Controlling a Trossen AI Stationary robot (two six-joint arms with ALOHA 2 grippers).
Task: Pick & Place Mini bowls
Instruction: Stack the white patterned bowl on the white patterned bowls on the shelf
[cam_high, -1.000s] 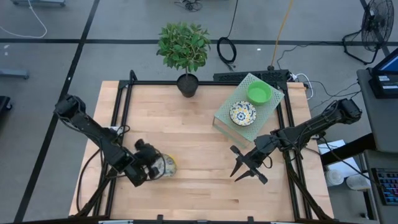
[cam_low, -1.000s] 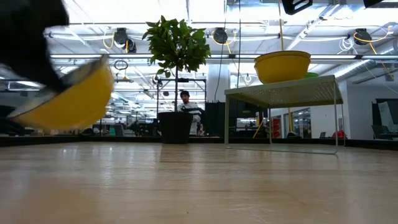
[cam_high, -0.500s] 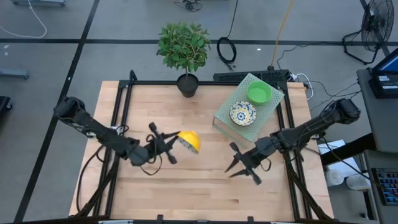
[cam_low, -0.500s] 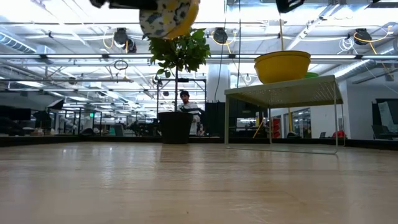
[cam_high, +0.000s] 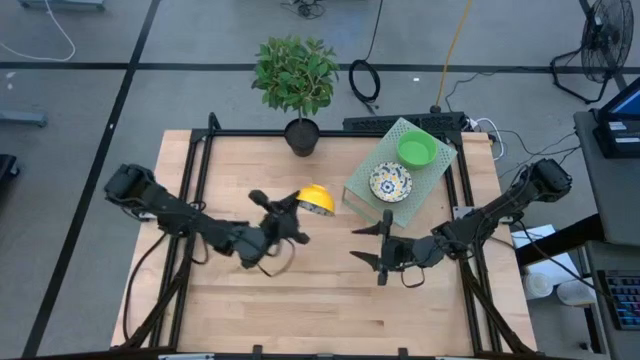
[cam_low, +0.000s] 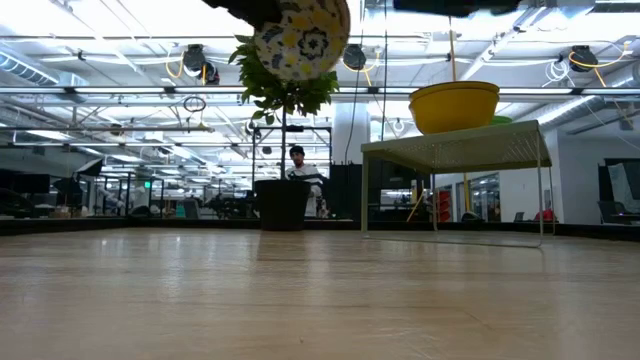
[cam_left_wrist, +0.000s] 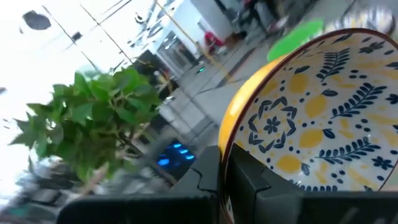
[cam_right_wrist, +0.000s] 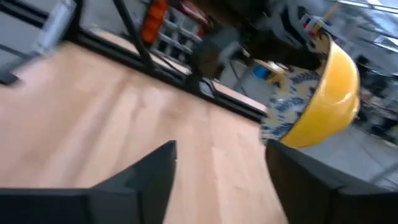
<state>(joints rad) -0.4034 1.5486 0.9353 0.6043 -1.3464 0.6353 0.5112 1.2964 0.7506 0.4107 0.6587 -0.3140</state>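
Yellow-backed floral bowl (cam_high: 316, 199) clamped by rim in left pincer (cam_high: 292, 211), lifted above bench (cam_high: 240, 160) mid-centre, tilted on edge. Green stand (cam_high: 432, 167) lies to its right. Right pincer (cam_high: 372, 247) nearer stand, spread, empty.

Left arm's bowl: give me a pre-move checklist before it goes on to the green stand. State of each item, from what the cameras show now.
1. Grip: the left gripper is shut on the rim of the floral bowl: ok.
2. Lift: low view shows the bowl high above the table: ok.
3. Bowl attitude: tilted on its side, not level: not ok for setting down.
4. Landing room: the green stand already holds a floral bowl on the stand and a green bowl; free space for a third: cannot tell.
5. Path: the right gripper, open, hangs near the stand's front corner: not ok.
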